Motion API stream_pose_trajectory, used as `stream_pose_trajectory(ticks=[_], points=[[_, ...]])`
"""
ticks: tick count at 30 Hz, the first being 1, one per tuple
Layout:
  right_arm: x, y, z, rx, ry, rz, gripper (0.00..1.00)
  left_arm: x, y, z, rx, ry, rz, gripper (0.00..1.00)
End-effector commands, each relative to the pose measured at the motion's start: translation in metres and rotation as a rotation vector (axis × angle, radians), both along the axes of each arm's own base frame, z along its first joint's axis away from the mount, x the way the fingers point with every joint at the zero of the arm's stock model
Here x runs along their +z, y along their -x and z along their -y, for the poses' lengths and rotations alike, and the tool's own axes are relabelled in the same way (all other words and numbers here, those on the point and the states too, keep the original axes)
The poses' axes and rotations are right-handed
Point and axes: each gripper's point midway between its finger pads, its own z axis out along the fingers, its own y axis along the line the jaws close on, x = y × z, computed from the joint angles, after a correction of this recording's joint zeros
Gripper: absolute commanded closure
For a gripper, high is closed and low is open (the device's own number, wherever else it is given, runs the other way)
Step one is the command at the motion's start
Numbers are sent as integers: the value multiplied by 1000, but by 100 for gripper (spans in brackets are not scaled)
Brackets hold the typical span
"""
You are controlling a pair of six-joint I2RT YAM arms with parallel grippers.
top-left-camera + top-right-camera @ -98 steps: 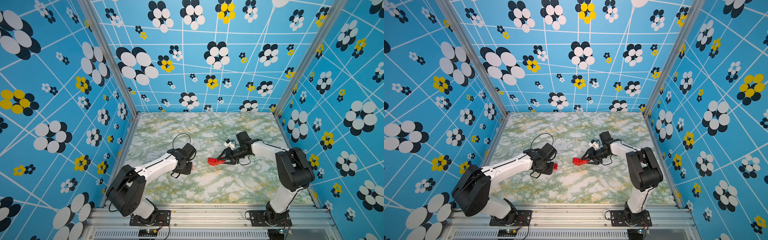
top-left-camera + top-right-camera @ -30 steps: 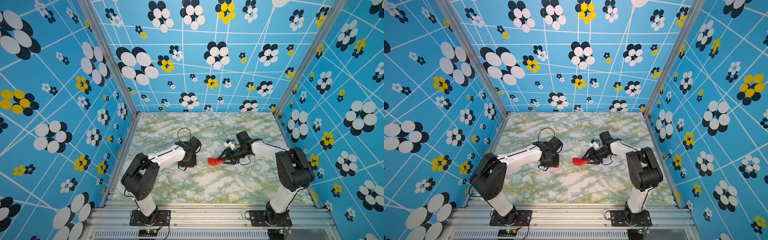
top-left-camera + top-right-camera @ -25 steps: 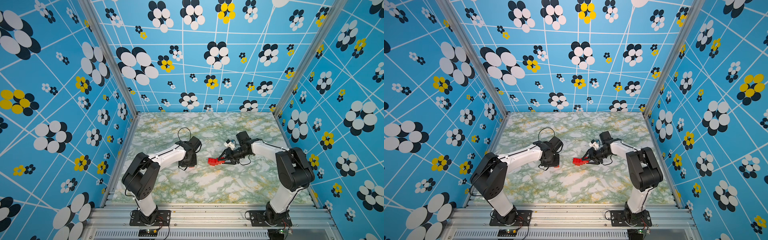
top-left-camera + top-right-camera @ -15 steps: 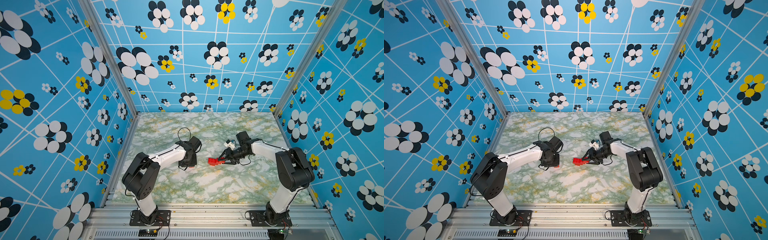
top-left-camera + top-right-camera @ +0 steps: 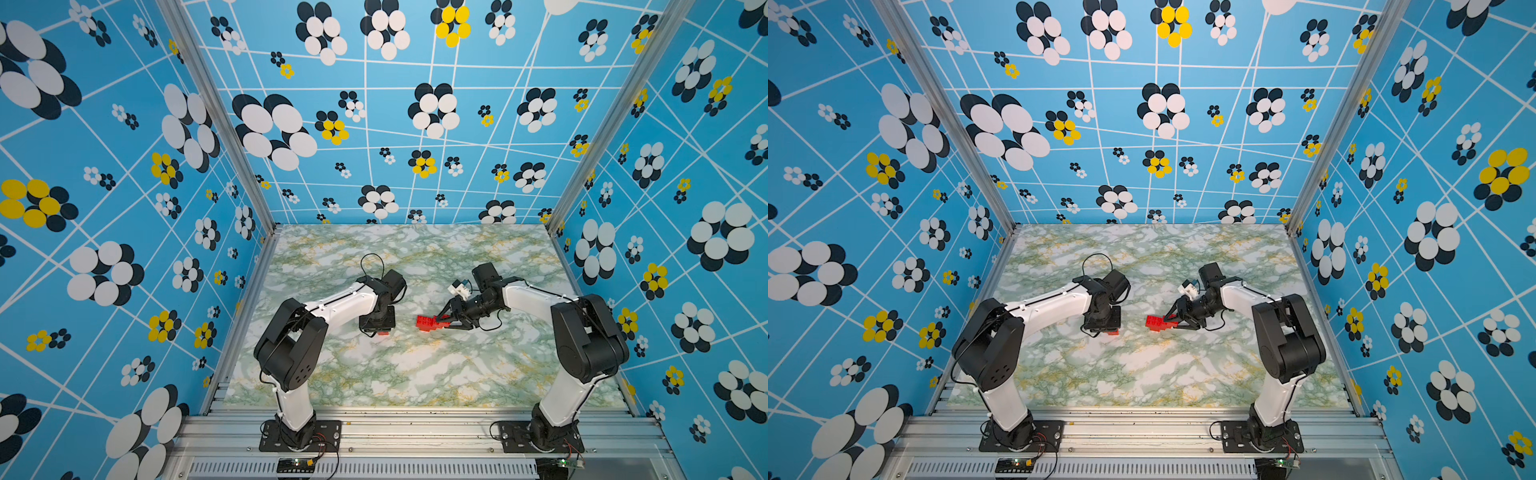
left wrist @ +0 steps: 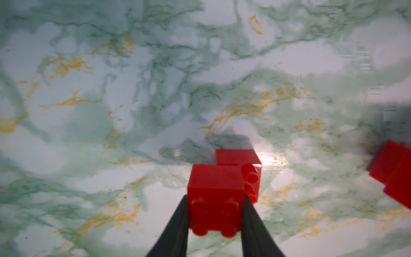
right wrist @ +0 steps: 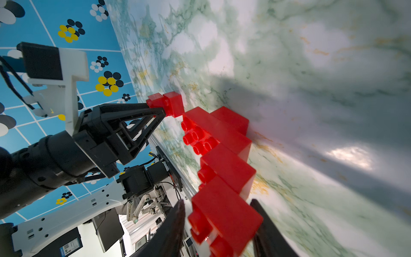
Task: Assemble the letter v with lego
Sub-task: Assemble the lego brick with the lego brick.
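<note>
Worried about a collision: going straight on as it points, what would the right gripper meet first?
Likely the small brick pair in the left gripper, just past its own stepped cluster; depth unclear.

Item: my left arm (image 5: 340,301), smooth white link shells between blocky matt-black joint housings, with small dark screw holes dotting the white.
Item: my right arm (image 5: 536,296), same white-and-black make, with a large black shoulder housing (image 5: 586,345).
Item: thin black cable loop (image 5: 371,261) at my left wrist.
Item: white angular camera bracket (image 5: 458,286) on my right wrist. Its twin (image 7: 71,64) on my left wrist carries a black box.
Item: my left fingers (image 7: 138,111), black plastic, open triangular trusses tapering to thin tips.
Item: my right fingers (image 7: 172,229), black, blade-like up close.
Item: black base plate (image 5: 330,430) under each arm, screwed down, with red and black wires beside it.
</note>
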Motion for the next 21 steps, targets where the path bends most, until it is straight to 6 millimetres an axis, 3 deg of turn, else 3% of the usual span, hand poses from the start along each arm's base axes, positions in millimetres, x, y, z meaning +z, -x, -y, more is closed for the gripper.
stream_pose_trajectory(ticks=[1, 21], points=[[-3, 1, -1, 19, 24, -7, 51, -17, 15, -10, 56, -35, -97, 96], [-5, 2, 0, 23, 28, -6, 51, -26, 19, -11, 87, -46, -152, 100]])
